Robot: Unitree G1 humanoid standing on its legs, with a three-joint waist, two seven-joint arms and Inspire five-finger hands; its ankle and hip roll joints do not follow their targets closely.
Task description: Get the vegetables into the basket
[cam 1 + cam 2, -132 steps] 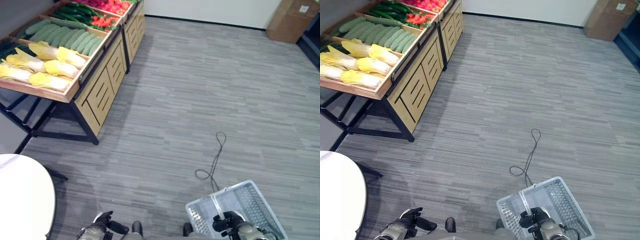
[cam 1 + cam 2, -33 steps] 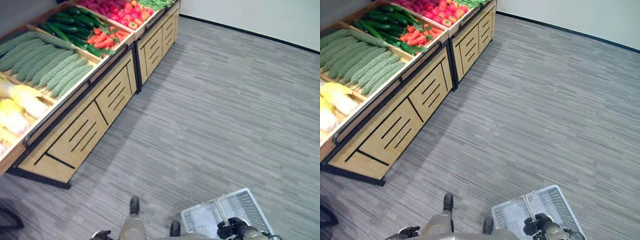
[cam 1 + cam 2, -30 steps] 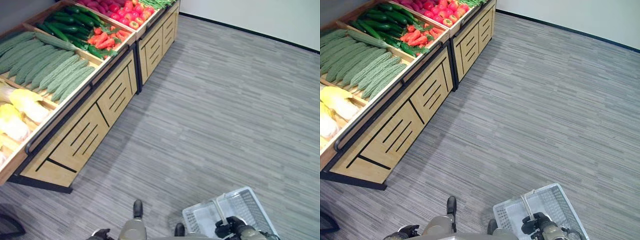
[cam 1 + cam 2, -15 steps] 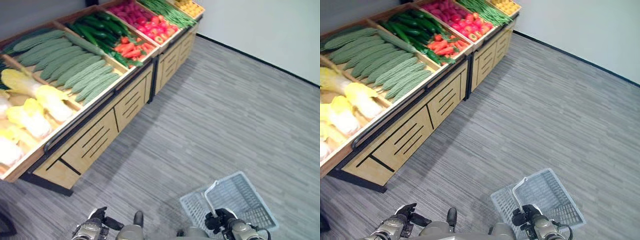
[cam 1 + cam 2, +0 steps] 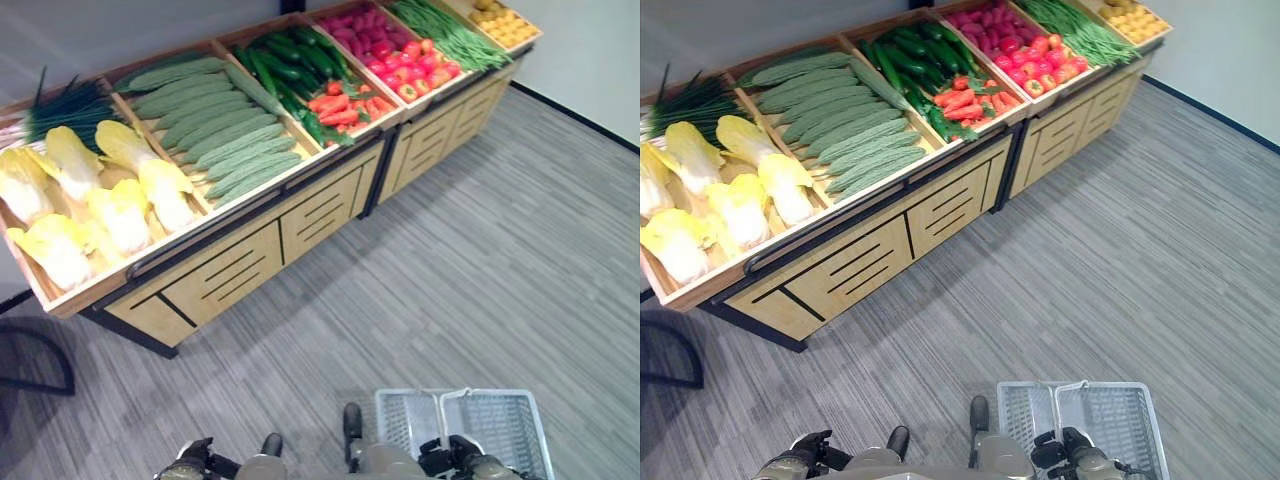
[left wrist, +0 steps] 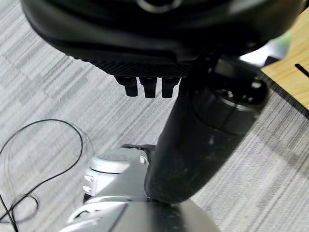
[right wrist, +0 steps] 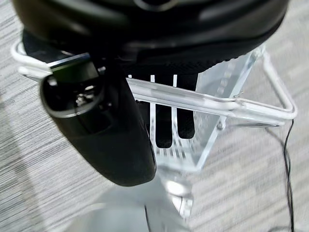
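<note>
Right hand (image 5: 1072, 447) curled on the white basket (image 5: 1127, 418) handle above the floor; cucumbers (image 5: 902, 45), tomatoes (image 5: 1045, 52) up on wooden stand (image 5: 890, 240).

The basket (image 5: 500, 425) is clear, slatted plastic with a wire handle (image 7: 193, 99), upright and empty, hanging from the right hand (image 7: 164, 58), whose fingers curl round the handle. The vegetables lie sorted in the tilted wooden stand's (image 5: 250, 260) bins, well apart from the basket: yellow cabbages (image 5: 100, 200), bitter gourds (image 5: 220, 130), cucumbers (image 5: 290, 50), carrots (image 5: 340, 105), red peppers (image 5: 410, 70).

Right hand (image 7: 145, 116) curled closed low; left hand (image 5: 188, 462) hangs empty.
</note>
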